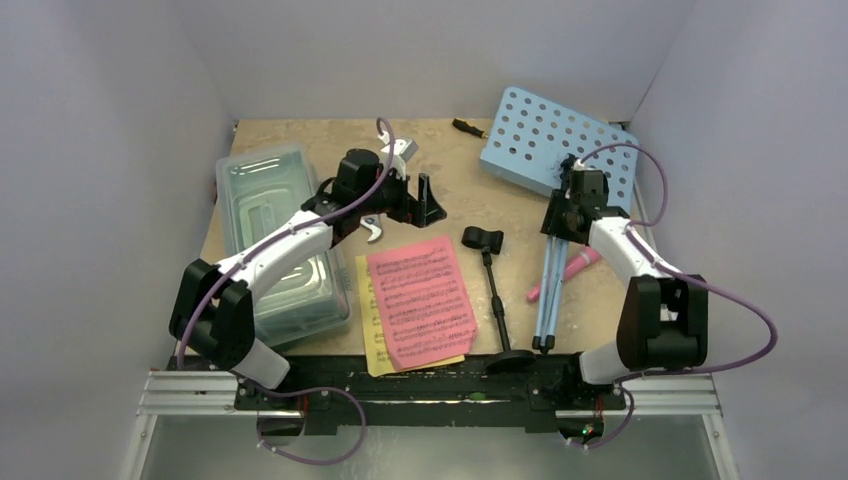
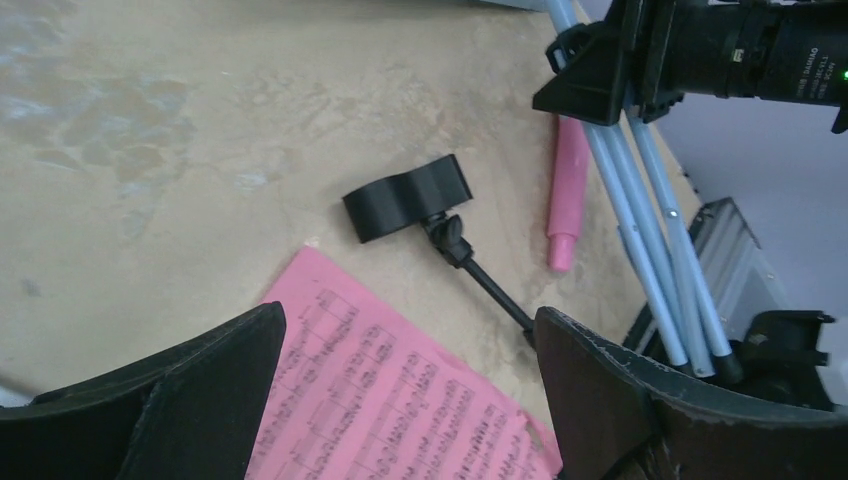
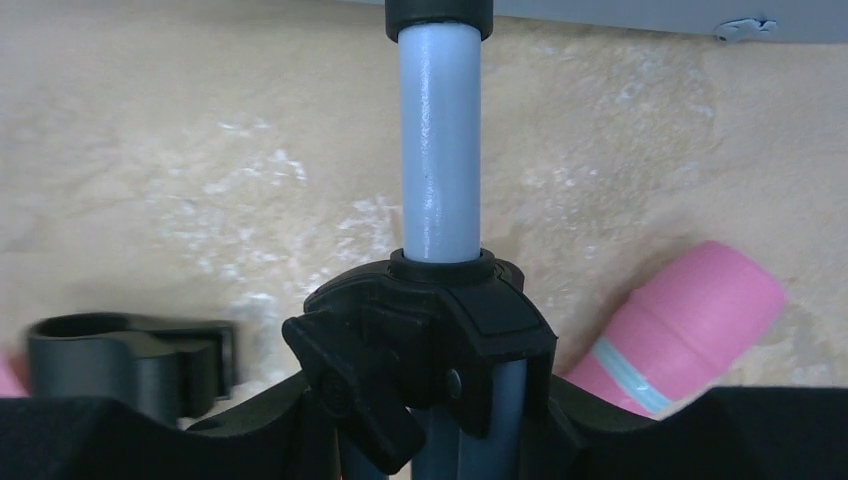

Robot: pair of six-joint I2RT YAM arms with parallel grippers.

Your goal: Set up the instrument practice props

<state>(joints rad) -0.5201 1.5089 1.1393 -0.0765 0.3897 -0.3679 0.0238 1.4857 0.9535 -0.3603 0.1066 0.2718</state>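
The light blue perforated music stand (image 1: 555, 140) lies tilted at the back right, its tripod legs (image 1: 548, 290) folded together. My right gripper (image 1: 570, 215) is shut on the stand just below its black collar (image 3: 430, 330). The pink toy microphone (image 1: 575, 270) lies on the table under the legs and shows in the right wrist view (image 3: 690, 320). The black mic stand lies flat, with its clip (image 1: 481, 238) far and its round base (image 1: 510, 360) near. A pink page (image 1: 425, 300) lies over a yellow page (image 1: 368, 330). My left gripper (image 1: 425, 200) is open and empty above the pink page's far corner (image 2: 400, 400).
A clear lidded box (image 1: 275, 240) stands on the left under my left arm. A silver tool head (image 1: 373, 230) shows beside that arm. A small dark tool (image 1: 467, 126) lies at the back. White walls close in three sides of the table.
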